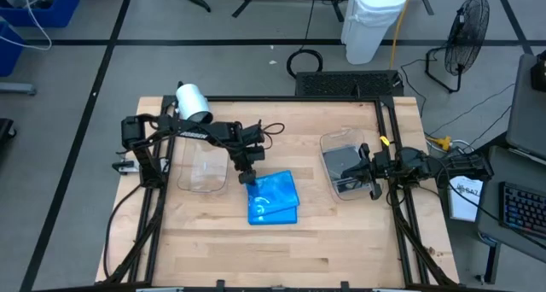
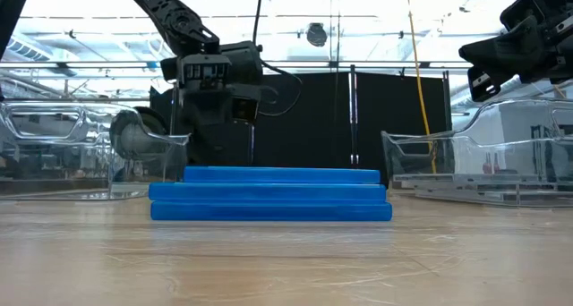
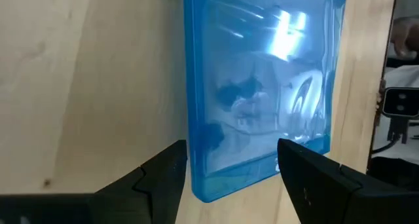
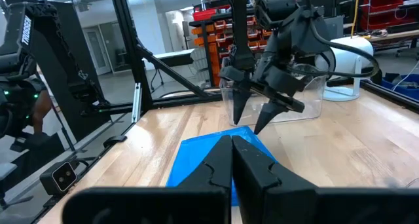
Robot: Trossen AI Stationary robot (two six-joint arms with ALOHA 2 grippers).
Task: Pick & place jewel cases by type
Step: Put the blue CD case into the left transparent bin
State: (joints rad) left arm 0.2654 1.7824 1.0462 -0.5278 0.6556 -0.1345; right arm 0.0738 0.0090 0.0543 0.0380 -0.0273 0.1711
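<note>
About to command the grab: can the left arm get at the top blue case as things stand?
Probably yes. The left pincer hangs open just above the back edge of the top blue case, fingers to either side of a corner, with nothing between them. The right pincer is shut and waits off to the side.

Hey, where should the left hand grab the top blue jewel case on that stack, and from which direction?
Probably by its back edge, coming down at a slant. The top blue jewel case lies flat on the stack, so only its thin edges offer a grip. The left hand hovers open above that edge, fingers pointing down, one to each side of the corner in its wrist view.
</note>
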